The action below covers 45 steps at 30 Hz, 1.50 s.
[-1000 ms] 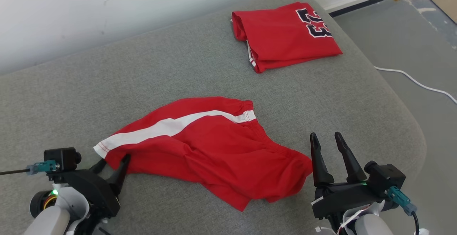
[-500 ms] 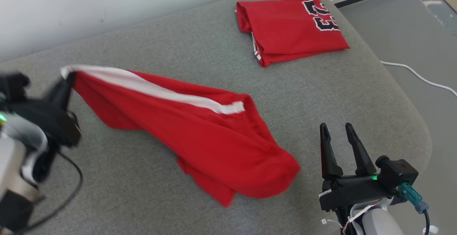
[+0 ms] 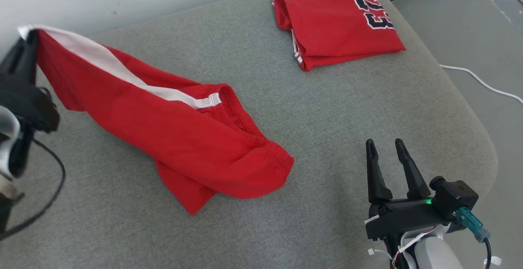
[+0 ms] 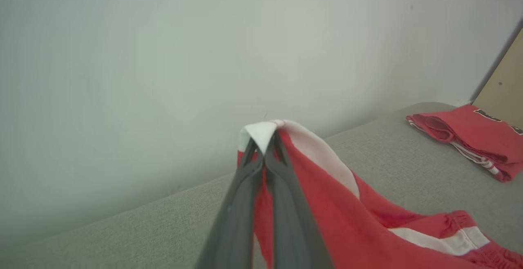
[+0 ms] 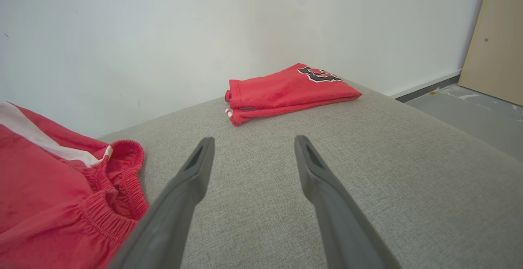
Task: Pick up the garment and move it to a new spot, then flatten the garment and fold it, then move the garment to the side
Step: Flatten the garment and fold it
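The garment [image 3: 175, 126] is a pair of red shorts with a white side stripe. My left gripper [image 3: 29, 36] is shut on its white-edged hem corner and holds that corner up at the far left. In the left wrist view the dark fingers [image 4: 261, 179] meet on the white corner of the garment [image 4: 327, 211]. The waistband end still drags on the grey cushion [image 3: 327, 113]. My right gripper [image 3: 386, 144] stands open at the lower right, clear of the cloth. In the right wrist view the right gripper [image 5: 251, 142] has bare cushion between its fingers and the garment [image 5: 53, 187] lies to its left.
A folded red jersey [image 3: 339, 23] with dark numbers lies at the cushion's far right corner, also as the jersey [image 5: 286, 91] ahead in the right wrist view. A white wall [image 4: 163, 56] backs the cushion. A white cable [image 3: 478, 83] runs on the floor beyond the right edge.
My left gripper has shut on the hem corner and lifted it up and leftward, dragging the shorts left across the cushion. The head camera shifted slightly. The right gripper stayed open and still.
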Motion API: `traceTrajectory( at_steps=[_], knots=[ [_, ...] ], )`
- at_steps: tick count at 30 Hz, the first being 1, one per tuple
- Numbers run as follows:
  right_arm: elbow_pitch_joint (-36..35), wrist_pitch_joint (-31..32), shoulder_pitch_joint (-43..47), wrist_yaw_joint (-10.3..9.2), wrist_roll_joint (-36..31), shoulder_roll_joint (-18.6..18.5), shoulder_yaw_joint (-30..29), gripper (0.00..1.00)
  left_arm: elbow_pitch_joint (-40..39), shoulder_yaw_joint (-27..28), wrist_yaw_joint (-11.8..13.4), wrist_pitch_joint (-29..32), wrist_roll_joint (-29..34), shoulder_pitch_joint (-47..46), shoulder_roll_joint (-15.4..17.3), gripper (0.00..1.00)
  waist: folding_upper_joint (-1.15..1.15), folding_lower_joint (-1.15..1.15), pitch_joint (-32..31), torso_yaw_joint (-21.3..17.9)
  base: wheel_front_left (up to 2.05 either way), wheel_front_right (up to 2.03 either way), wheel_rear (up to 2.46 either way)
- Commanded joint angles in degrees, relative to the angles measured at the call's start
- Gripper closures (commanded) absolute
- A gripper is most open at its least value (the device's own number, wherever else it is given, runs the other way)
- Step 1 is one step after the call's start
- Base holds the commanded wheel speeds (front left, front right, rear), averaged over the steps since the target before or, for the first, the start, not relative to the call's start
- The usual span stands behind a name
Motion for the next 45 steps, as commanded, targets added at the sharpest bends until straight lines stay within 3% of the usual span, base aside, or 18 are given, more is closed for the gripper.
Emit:
traceTrajectory(
  at_steps=[1, 8, 12, 20, 27, 35, 45],
  knots=[
    [0.2, -0.2, -0.1, -0.14, -0.6, 0.2, -0.1, 0.00, 0.8, -0.2, 0.0, -1.2, 0.7, 1.1, -0.6, 0.00, -0.01, 0.00, -0.3, 0.4, 0.00, 0.00, 0.00],
    [1.0, -0.2, 1.2, -0.14, -2.1, 0.2, -1.3, 0.00, 3.8, -0.4, -0.2, -6.7, -0.4, 5.7, -2.8, 0.00, -0.01, 0.00, -3.9, 3.7, 0.00, 0.00, 0.00],
    [1.5, -0.2, 2.2, -0.14, -2.9, 0.2, -1.6, 0.00, 2.7, 0.1, 1.3, -9.8, 0.5, 9.9, -2.8, 0.00, -0.01, 0.00, -6.4, 6.0, 0.00, 0.00, 0.00],
    [1.2, 0.1, 4.5, -0.14, -4.4, 0.1, -3.7, 0.00, -8.8, 2.8, 6.0, -11.2, 2.0, 19.4, -7.4, 0.00, -0.01, 0.00, -9.0, 11.1, 0.00, 0.00, 0.00],
    [-0.6, 0.7, 5.1, -0.14, -4.2, 0.2, -4.6, 0.00, -17.6, -1.0, 8.5, -11.0, 4.3, 25.7, -12.7, 0.00, -0.01, 0.00, -8.2, 13.1, 0.00, 0.00, 0.00],
    [-1.2, 1.5, 5.4, -0.14, -4.5, 0.1, -5.1, 0.00, -14.6, -8.1, 6.5, -10.1, 5.7, 27.5, -19.3, 0.00, -0.01, 0.00, -7.1, 12.5, 0.00, 0.00, 0.00],
    [-1.1, 1.3, 4.6, -0.14, -3.4, 0.1, -5.0, 0.00, -3.8, -12.9, 4.5, -9.6, 7.2, 27.0, -23.1, 0.00, -0.01, 0.00, -5.4, 8.8, 0.00, 0.00, 0.00]
  ],
)
